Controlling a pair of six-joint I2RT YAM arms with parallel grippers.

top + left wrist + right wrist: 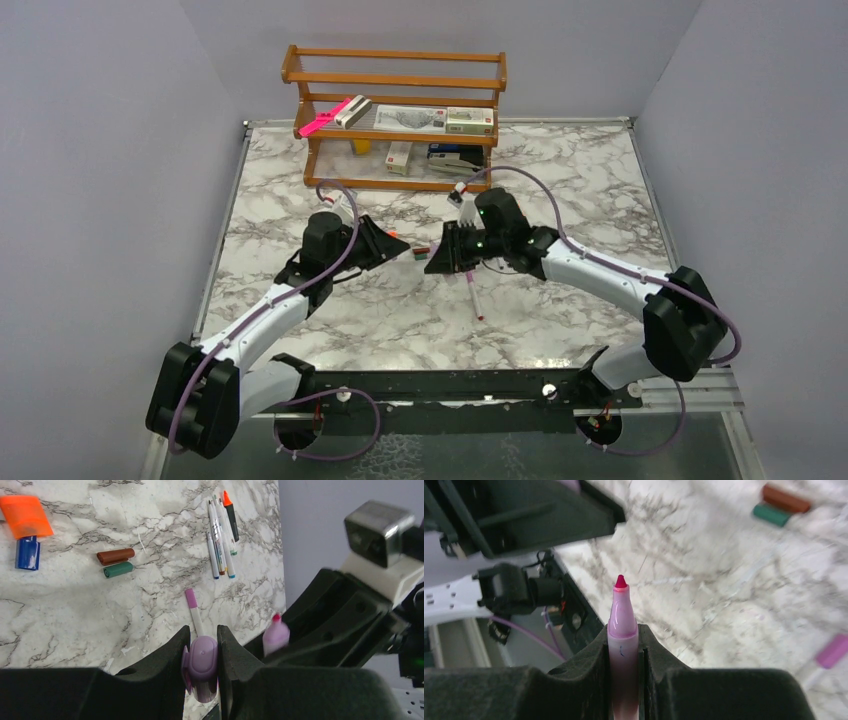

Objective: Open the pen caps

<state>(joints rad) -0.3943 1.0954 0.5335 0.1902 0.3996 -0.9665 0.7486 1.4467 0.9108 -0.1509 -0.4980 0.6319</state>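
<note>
Table [560, 180]: the marble top fills the middle of the top view. Both arms meet at its centre.
Rack [395, 80]: a wooden shelf at upper centre of the top view, well apart from the work.
Left gripper [203, 640]: bottom centre of its own view, with the jaws nearly closed and pinching the lilac cap [202, 660]. The cap bulges past the pads, so a weak pinch could let it squirt out and roll.
Right gripper [624, 630]: bottom centre of its own view, with the jaws narrowed onto the marker [622, 615]. The barrel stands upright and the red tip is bare.
Marker and cap: they are apart, so this pull looks done. The wet tip sits close to the left arm's housing, and a careless swing would smear ink on it.
Pen bundle [219, 540]: slim white pens lie side by side at upper centre of the left wrist view, with a black highlighter [231, 517] just beside them, its orange tip exposed.
Lone pen [196, 617]: lies just above the left jaws, and its lilac end looks capped. It is likely the next job, and dropping the held cap beside it could knock it askew.
Loose caps: the orange cap [25, 515] and the blue cap [27, 552] are at upper left. The dark red cap [116, 556] and the green cap [118, 570] lie parallel, left of centre. They are round and free to roll if an arm brushes them.
</note>
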